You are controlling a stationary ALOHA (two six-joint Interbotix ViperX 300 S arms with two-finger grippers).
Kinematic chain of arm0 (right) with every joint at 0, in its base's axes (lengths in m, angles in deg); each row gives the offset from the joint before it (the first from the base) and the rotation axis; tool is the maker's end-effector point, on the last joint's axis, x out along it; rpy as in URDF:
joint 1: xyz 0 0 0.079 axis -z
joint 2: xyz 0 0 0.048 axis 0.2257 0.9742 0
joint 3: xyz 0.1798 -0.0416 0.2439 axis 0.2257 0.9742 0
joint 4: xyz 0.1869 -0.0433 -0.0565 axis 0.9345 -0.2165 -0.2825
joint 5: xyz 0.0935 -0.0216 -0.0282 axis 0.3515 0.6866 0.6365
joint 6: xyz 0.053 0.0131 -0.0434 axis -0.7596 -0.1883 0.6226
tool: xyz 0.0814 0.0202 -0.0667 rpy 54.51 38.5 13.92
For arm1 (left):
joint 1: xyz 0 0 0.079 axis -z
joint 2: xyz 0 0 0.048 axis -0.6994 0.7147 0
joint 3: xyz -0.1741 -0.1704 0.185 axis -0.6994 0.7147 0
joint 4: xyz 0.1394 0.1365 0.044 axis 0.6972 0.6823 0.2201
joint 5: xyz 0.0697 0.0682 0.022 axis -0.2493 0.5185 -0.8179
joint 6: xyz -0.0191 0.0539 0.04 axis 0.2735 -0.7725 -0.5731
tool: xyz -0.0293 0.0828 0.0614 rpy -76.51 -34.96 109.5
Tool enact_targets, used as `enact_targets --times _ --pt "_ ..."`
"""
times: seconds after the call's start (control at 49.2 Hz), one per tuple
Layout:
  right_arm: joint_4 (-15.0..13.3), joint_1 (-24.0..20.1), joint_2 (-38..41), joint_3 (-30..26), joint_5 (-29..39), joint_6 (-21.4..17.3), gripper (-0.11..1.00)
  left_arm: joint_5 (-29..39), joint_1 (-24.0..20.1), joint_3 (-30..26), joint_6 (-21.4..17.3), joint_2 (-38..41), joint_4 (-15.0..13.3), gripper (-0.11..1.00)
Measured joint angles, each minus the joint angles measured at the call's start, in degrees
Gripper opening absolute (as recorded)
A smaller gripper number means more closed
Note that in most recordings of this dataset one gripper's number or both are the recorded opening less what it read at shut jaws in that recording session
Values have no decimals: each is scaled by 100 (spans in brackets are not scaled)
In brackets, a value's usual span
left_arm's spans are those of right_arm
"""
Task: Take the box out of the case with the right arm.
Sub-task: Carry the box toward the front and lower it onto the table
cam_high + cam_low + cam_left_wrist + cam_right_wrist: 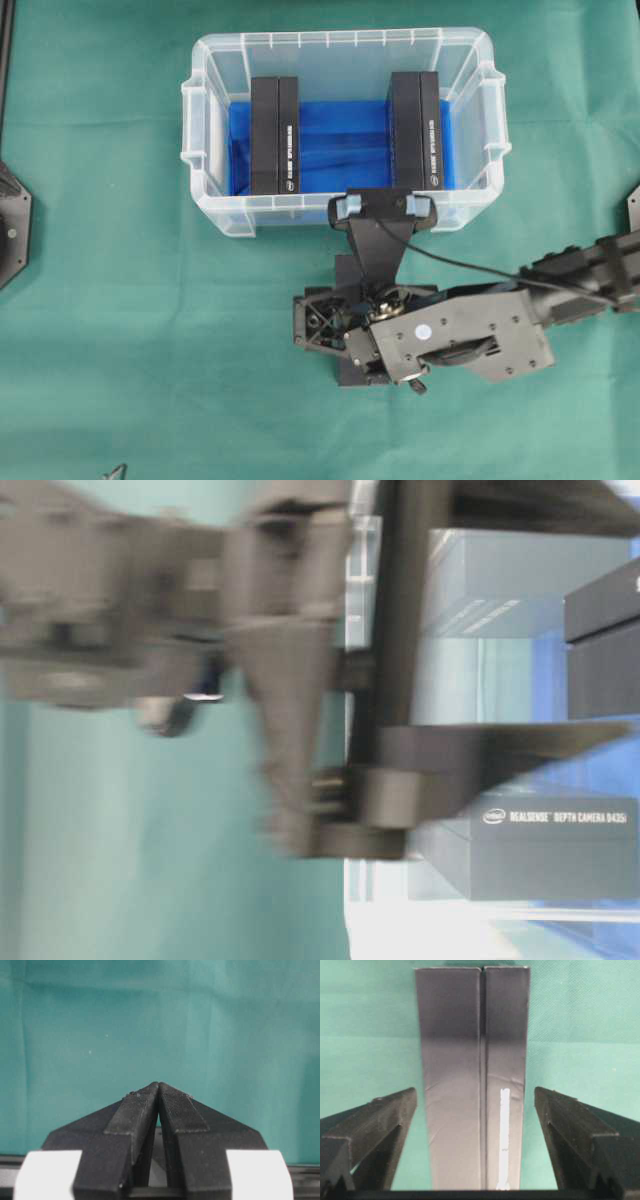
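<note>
The case point(470, 60) sits on the green cloth point(100, 300), its floor lined with a blue sheet point(340, 140). Two black boxes stand in it on their long edges: one at the left point(274, 135), one at the right point(415, 130), well apart with bare blue between them. Each runs lengthwise from the far wall toward the near wall, white lettering along its upper face. In the table-level view the lettering on one box point(545, 855) in the case reads as a depth camera label; the rest of that view is blurred by the arm in front.

A third box point(472, 1077) lies outside the case, on the cloth in front of the near wall, mostly hidden under the right arm point(580, 268) from overhead. In the right wrist view its long axis runs straight away from the camera, parallel to the fingers.

The right gripper point(475, 1110) is spread wide, its fingers point(380, 1120) on either side of this box with cloth showing in both gaps, so nothing is held.

The left gripper point(158, 1091) hangs over bare cloth, fingertips pressed together, empty.
</note>
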Motion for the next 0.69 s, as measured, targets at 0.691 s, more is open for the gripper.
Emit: enact_targets --times 0.691 --pt "-650 26 -281 -1635 2127 712 92 0 0 9 0 0 -9 2"
